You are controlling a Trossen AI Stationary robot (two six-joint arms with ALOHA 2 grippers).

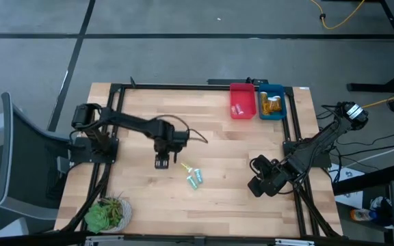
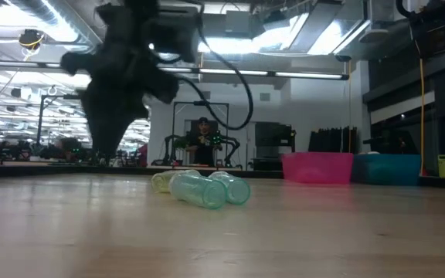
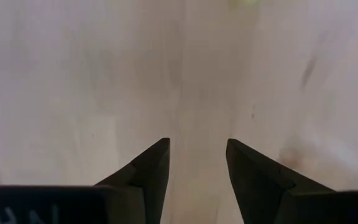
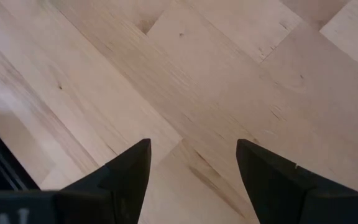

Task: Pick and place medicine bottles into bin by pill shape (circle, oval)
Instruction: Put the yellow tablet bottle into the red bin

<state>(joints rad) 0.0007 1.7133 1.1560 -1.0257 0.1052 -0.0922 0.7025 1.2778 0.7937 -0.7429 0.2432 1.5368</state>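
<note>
A pale wooden table (image 1: 149, 198) filled mid-frame. Our left gripper (image 1: 163, 162) hung parted and empty just left of three bottles (image 1: 193, 176) lying bunched at centre; the right gripper (image 1: 262, 186), also parted and empty, waited at lower right. The red bin (image 1: 242, 109) and blue bin (image 1: 281, 109) sat upper right. We feared nudging the touching bottles into rolling apart. No writing was legible.

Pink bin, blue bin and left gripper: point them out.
pink bin (image 1: 242, 92): high view, on its top rim.
blue bin (image 1: 282, 102): high view, on its right wall.
left gripper (image 1: 163, 164): high view, midway between its open fingertips.
</note>
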